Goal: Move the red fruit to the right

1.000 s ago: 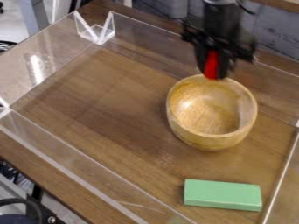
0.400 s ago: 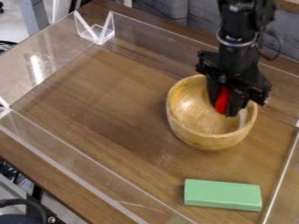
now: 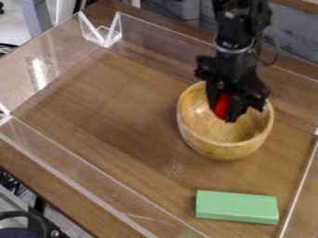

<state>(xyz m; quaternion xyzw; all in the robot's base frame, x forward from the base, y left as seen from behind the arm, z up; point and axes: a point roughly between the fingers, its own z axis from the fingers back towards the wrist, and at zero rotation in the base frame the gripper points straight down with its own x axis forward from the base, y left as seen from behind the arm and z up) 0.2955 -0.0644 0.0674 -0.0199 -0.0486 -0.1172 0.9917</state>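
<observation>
Over the wooden bowl: the gripper (image 3: 226, 91) hangs at the bowl's far side, fingers pointing down, so that whatever leaves them would drop inside the rim or just onto it.
Red fruit: I see it as a red patch (image 3: 222, 106) between the fingertips, within the bowl's outline; its green top I can't make out.
Fingers: closed on the fruit, one to each side, as far as the blur lets me judge. That grip would keep it from rolling while I carry it.
Wooden bowl: upright (image 3: 225, 139) on the brown tabletop (image 3: 112, 102), toward the right side of my view. Its opening faces up, which suits it to catch a small round thing.
Green block: lying flat (image 3: 236, 206) near the lower edge of my view, well apart from the gripper; I take it to play no part here.
Step in hand: lowering the fruit into the bowl, I judge, with the move well along but the release not made.
Next move: finish lowering the fruit, then open my fingers to let it go inside the bowl.
</observation>
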